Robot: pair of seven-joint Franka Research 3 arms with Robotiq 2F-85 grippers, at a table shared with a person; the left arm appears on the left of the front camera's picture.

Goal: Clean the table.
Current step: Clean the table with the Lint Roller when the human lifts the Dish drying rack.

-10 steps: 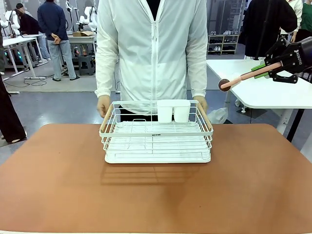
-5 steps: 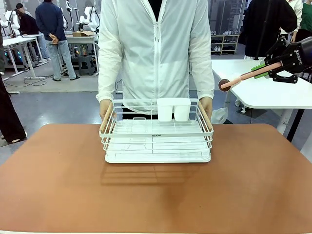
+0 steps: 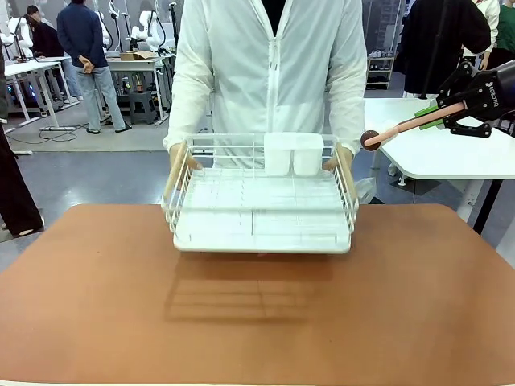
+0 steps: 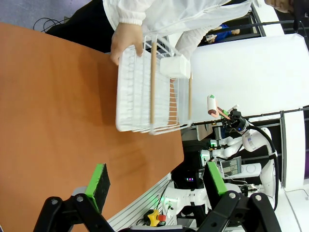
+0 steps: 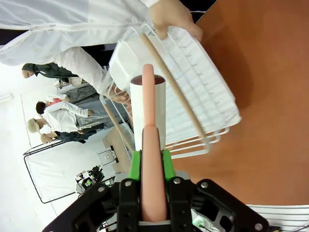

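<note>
The terracotta table (image 3: 257, 322) spreads across the front view. A person at its far side holds a white wire rack (image 3: 261, 217) by both wooden-handled ends, raised off the tabletop and tilted, with two white cups (image 3: 291, 154) at its back; its shadow falls on the table beneath it. My right gripper (image 3: 441, 112) hangs high at the right, shut on a pink-handled roller (image 3: 402, 126) that points left. In the right wrist view the roller (image 5: 148, 111) runs up from the gripper (image 5: 152, 159) toward the rack (image 5: 193, 92). My left gripper (image 4: 157, 186) is open with nothing in it, far from the rack (image 4: 145, 92).
A white-topped table (image 3: 434, 149) stands behind at the right, under my right arm. The person's hands (image 3: 179, 157) grip the rack's ends. Bare tabletop lies in front of and on both sides of the rack.
The person has lifted the rack off the table and tipped it, after shifting a little to the right. My right gripper and the roller have not moved.
</note>
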